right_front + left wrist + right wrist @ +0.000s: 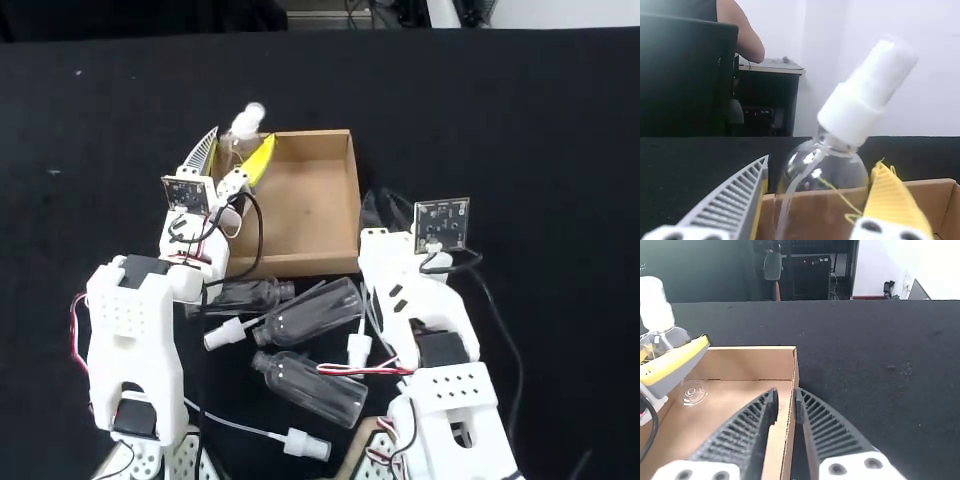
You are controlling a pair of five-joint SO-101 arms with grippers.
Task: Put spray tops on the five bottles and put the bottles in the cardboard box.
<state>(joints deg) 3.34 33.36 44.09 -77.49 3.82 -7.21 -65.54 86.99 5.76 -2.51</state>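
1. Fingers [730,205] of the left gripper [243,142] are opening around a clear bottle [827,167], one grey and one yellow, standing apart on either side of its round body just under the shoulder.
2. That bottle already wears a white spray top [867,95]. In the high view it is at the 10 o'clock corner of the cardboard box [350,190]. I cannot tell whether its base has crossed the rim.
3. It looks like an empty thin-walled plastic bottle, so I judge it light and a little springy. Its smooth surface will probably be slippery, and a hard squeeze would likely dent it.
4. The wide body below the shoulder, between the open fingers now, seems the best place to grip. The neck and spray top look too narrow and may twist loose.
5. The right gripper [786,392] has its dark fingers drawn almost together, with only a slit between them. It holds nothing and sits over the box's 3 o'clock wall.
6. At 6 o'clock from the box, between the two arms, uncapped bottles [312,312] lie on their sides on the black tabletop [520,120]. Loose spray tops [226,334] lie among them. Being round, these bottles will probably roll at a nudge.
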